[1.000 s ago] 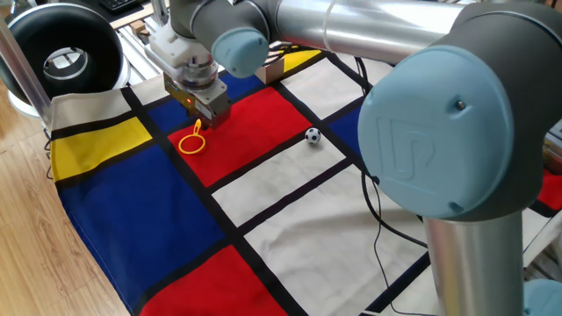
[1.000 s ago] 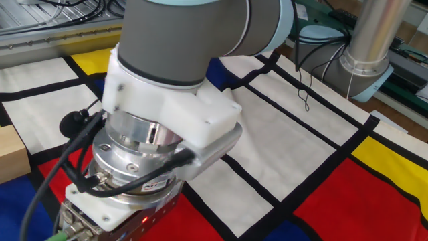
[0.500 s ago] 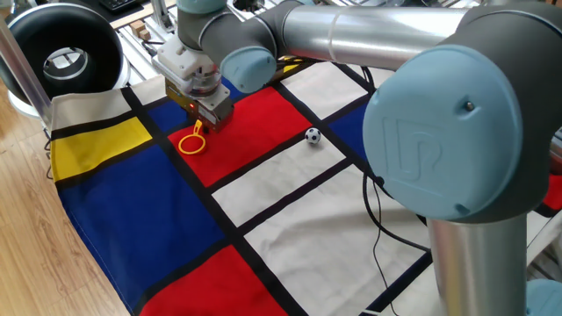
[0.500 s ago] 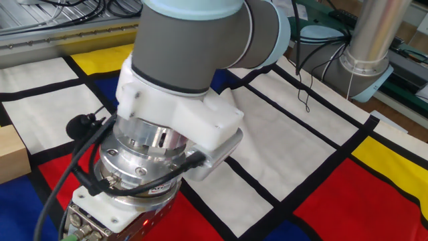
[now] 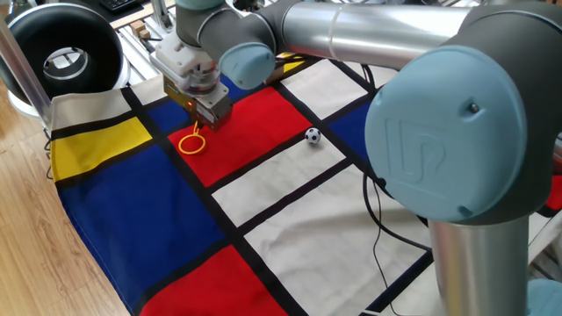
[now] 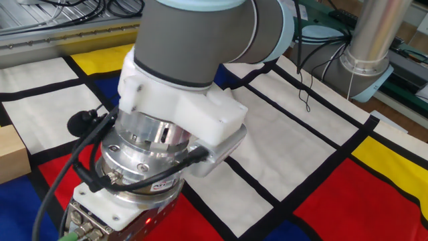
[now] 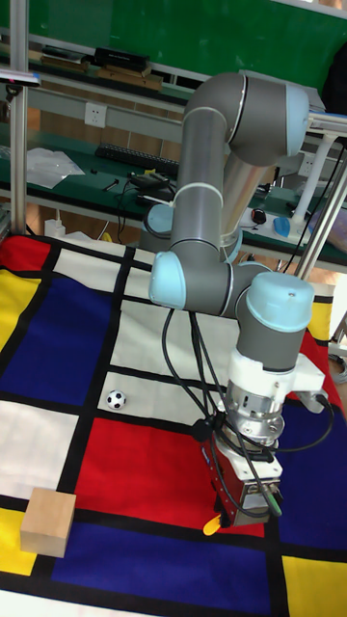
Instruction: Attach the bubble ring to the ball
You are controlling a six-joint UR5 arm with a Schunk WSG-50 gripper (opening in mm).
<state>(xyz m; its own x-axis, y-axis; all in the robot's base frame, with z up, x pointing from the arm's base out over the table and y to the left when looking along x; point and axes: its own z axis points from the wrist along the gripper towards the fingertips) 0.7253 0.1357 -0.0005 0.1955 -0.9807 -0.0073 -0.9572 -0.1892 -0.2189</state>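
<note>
The bubble ring [image 5: 191,142], a thin yellow loop, lies on the cloth where a red and a blue patch meet, its short handle pointing up to my gripper [image 5: 203,125]. The fingertips stand right at the top of the handle, and the gap between them is hidden. In the tall fixed view only a yellow bit of the bubble ring [image 7: 210,525] shows beside my gripper [image 7: 227,518]. The ball [image 5: 313,135], tiny and black-and-white, rests on a white patch to the right, well apart from the ring. It also shows as the ball [image 7: 116,398] in the tall view.
A tan wooden cube [image 7: 48,521] sits on the cloth near the yellow patch, and the cube [image 6: 10,154] also shows at the left edge of the other fixed view. A black round device [image 5: 61,44] stands beyond the cloth's far corner. A cable [image 5: 378,237] trails over the white patches.
The wrist has shifted slightly over the ring's handle. The ring and the ball have stayed where they were.
</note>
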